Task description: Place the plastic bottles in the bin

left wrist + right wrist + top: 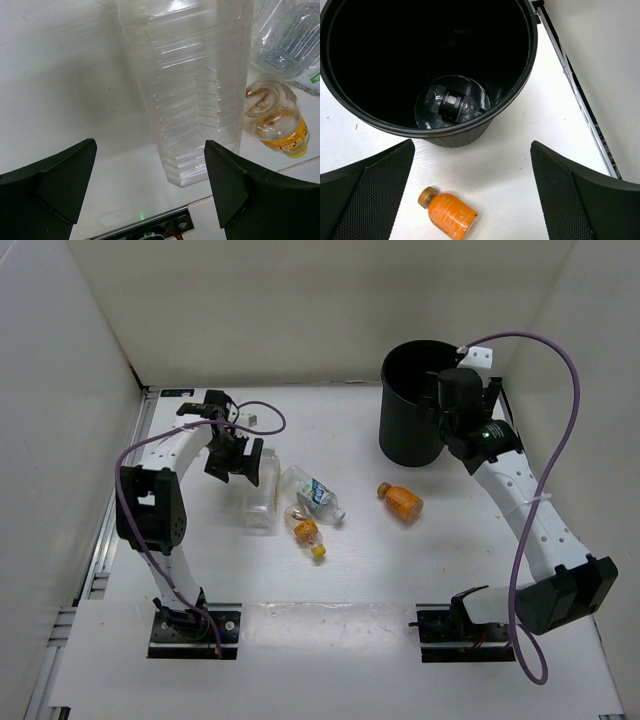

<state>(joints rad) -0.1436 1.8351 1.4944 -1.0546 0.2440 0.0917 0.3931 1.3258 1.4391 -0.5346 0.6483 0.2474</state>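
Observation:
A clear ribbed bottle point(260, 498) lies on the white table, with no label showing; it fills the left wrist view point(195, 95). My left gripper point(240, 462) hovers over its near end, open and empty point(150, 185). Beside it lie a clear bottle with a blue-white label point(312, 494) point(290, 40) and a small clear bottle with a yellow cap point(306, 533) point(275, 120). The small orange bottle point(400, 502) point(447, 215) lies near the bin. My right gripper point(450, 405) point(472, 190) is open and empty by the black bin's point(400, 430) point(530, 55) right rim. A clear bottle point(452, 102) lies inside the bin.
White enclosure walls stand at the back and both sides. A metal rail point(580, 95) runs along the table's right edge and another point(110, 530) along the left. The arm bases point(195, 625) point(465, 625) sit at the near edge.

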